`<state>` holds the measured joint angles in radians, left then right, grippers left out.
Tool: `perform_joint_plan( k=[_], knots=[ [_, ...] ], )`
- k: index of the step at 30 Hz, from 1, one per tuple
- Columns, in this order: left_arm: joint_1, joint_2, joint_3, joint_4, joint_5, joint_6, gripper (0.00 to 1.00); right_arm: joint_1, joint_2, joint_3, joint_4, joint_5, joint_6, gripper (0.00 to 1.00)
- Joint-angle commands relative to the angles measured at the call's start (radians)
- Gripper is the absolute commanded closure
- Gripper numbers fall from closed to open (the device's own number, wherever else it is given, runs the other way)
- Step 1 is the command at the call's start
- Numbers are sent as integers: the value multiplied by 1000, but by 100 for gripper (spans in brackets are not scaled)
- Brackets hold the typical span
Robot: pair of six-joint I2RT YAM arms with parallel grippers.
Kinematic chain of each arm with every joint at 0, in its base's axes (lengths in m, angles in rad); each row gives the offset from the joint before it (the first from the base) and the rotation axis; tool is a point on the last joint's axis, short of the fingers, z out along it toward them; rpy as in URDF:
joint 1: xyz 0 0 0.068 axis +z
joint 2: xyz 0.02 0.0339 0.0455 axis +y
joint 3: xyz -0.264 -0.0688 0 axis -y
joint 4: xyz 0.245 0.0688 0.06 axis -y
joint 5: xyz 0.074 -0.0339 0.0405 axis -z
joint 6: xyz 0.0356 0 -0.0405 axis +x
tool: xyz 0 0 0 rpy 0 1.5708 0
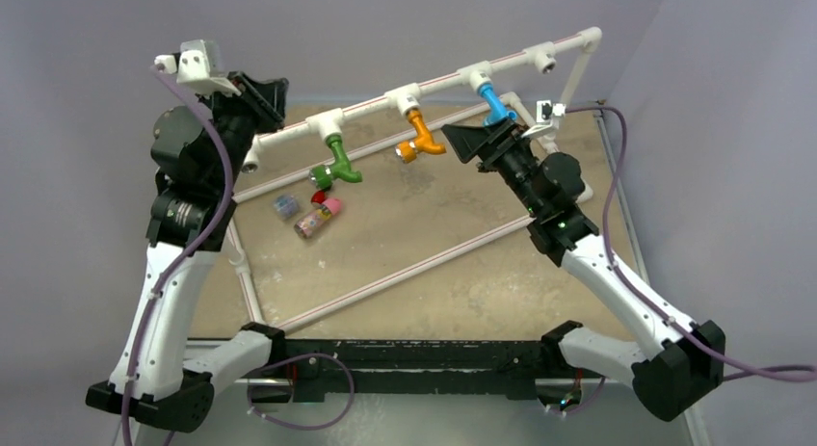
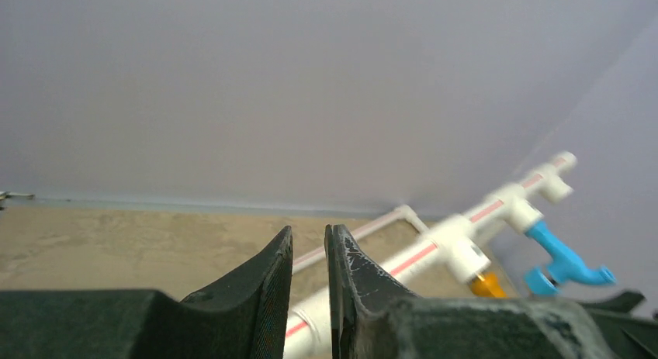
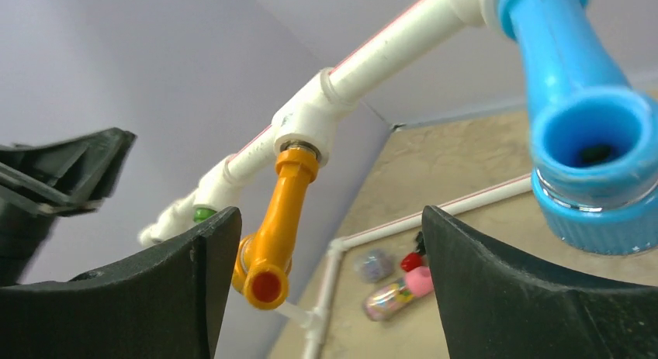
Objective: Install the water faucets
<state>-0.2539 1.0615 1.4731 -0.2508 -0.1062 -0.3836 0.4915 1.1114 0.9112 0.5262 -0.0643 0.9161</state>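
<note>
- Your right claw (image 3: 327, 215) was spread wide with nothing in it, moving just under the blue faucet (image 3: 578, 103).
- Your left claw (image 2: 309, 231) was nearly closed. From its own camera it looked empty, moving by the white pipe (image 2: 419, 254) near the left end.
- Where the faucets were: the blue faucet, the orange faucet (image 3: 283, 212) and the green faucet (image 1: 339, 162) all hung from their fittings along that pipe, spouts pointing down. The end tee (image 1: 544, 59) at the far right looked empty, fwiw.
- A few small colourful bits (image 1: 313, 215) lay on the table (image 1: 462, 273) below the green one. One was a small container, by the look of it; the rest were too small to tell what they were.
- What could've bitten you: that open right claw was really close to the blue one. Any sideways swing on the way out could clip the spout and twist it or pop it out of its socket.
- Also, if the left grip slipped, I'd guess the whole rail could rock and shake all three loose.
</note>
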Motion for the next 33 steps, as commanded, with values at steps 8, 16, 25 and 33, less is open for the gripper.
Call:
perform_joint_plan(
  k=[8, 16, 25, 33],
  knots=[
    [1, -173, -5, -254, 504, -38, 79, -2, -145, 239, -345, -192, -883, 15],
    [-3, -305, -215, -378, 672, -90, 81, 174, -177, 314, -449, -133, -1445, 16],
    [-18, -402, -361, -521, 696, -125, 84, 396, -91, 325, -562, 137, -1922, 16],
    [-18, -440, -398, -599, 733, -173, 84, 532, -80, 167, -303, 409, -2288, 15]
  ],
)
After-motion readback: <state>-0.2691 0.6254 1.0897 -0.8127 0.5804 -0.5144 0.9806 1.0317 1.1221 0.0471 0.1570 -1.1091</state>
